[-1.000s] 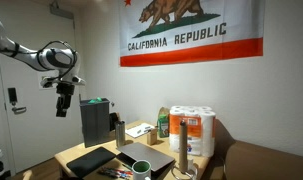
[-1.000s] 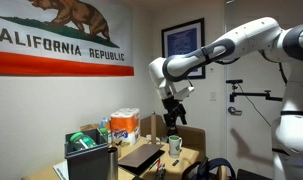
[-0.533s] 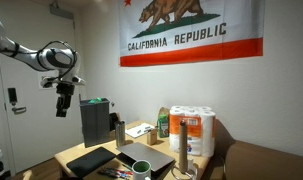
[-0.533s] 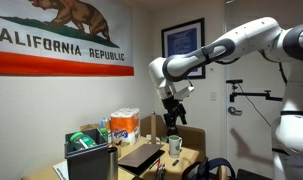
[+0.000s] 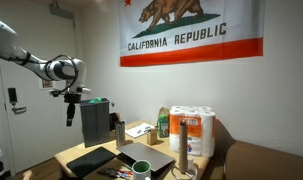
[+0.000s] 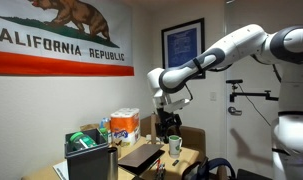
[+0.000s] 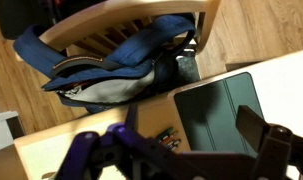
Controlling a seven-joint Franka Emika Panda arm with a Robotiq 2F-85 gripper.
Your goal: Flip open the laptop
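Lowered benchward since the earlier frame, the end effector (image 5: 70, 119), spread wide and empty, is held high over a bench (image 5: 64, 155) corner; the shut laptop (image 5: 152, 158) lies below, farther inward.

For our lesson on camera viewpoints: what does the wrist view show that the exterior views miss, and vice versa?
Only the wrist view: a close look at the blue bag from above. Only the exterior views: the flag, paper towel rolls, white mug and closed laptop. Both: the hand and the flat black slab.
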